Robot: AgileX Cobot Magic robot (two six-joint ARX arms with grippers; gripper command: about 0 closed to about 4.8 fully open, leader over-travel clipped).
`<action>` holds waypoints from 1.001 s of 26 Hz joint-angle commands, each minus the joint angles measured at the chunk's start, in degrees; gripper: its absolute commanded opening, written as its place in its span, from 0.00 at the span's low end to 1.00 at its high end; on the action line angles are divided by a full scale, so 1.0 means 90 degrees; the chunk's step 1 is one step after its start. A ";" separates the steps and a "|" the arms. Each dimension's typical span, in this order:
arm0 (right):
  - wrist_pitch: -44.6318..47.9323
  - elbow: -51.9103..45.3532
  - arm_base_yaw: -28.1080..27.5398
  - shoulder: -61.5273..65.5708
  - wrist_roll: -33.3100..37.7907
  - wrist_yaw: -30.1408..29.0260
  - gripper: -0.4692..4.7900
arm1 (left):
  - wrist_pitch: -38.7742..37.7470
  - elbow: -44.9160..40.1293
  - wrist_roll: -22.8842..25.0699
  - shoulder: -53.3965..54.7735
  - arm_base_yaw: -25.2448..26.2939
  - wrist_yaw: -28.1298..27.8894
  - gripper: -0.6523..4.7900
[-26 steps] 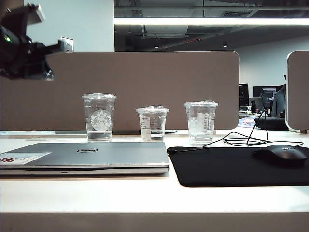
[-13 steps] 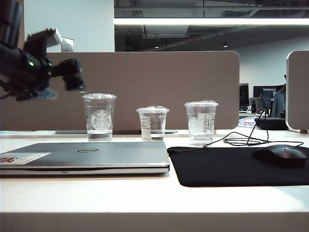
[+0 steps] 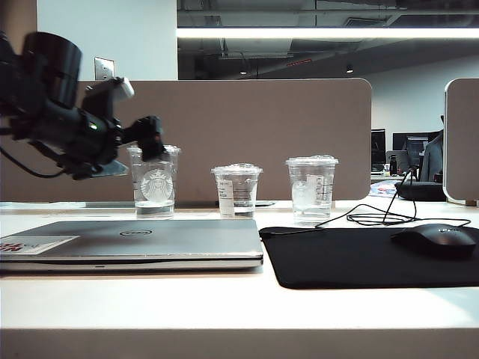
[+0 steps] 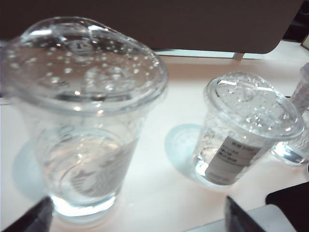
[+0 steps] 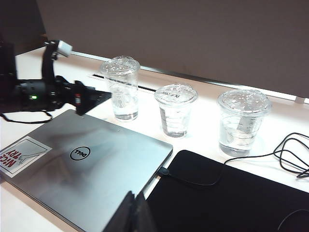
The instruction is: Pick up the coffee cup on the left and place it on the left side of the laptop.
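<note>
The coffee cup (image 3: 156,183), tall, clear, with a white round logo and a clear lid, stands behind the laptop's (image 3: 150,243) far edge. My left gripper (image 3: 153,140) hovers open at the cup's upper left, level with the lid. In the left wrist view the cup (image 4: 87,145) fills the frame just ahead of the left gripper (image 4: 137,218), closer to one dark fingertip (image 4: 31,220) than to the other. The right wrist view shows the cup (image 5: 121,92), the silver laptop (image 5: 91,169) and the left gripper (image 5: 96,98) beside the cup. My right gripper (image 5: 135,212) is shut and empty.
A shorter clear cup with a white label (image 3: 236,191) and a third clear cup (image 3: 311,188) stand in a row to the right. A black mouse pad (image 3: 359,258) with a mouse (image 3: 438,239) and a cable (image 3: 374,217) lies right of the laptop. A brown divider (image 3: 247,127) closes the back.
My left arm has swung down and to the right, from the upper left corner to the coffee cup's rim. The cups and laptop have not moved.
</note>
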 commanded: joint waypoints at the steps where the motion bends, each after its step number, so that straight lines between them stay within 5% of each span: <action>1: 0.0114 0.0036 -0.0005 -0.0017 -0.0002 0.0032 0.08 | 0.0406 0.0185 -0.0240 0.0291 0.0002 -0.0206 1.00; 6: 0.0112 0.0036 0.0002 -0.0017 -0.0002 0.0027 0.08 | 0.0731 0.0452 -0.0437 0.0831 0.0002 -0.0750 1.00; 26: 0.0112 0.0036 0.0002 -0.0017 -0.0002 0.0002 0.08 | 0.1207 0.1246 -0.0389 0.1851 0.0002 -0.0685 1.00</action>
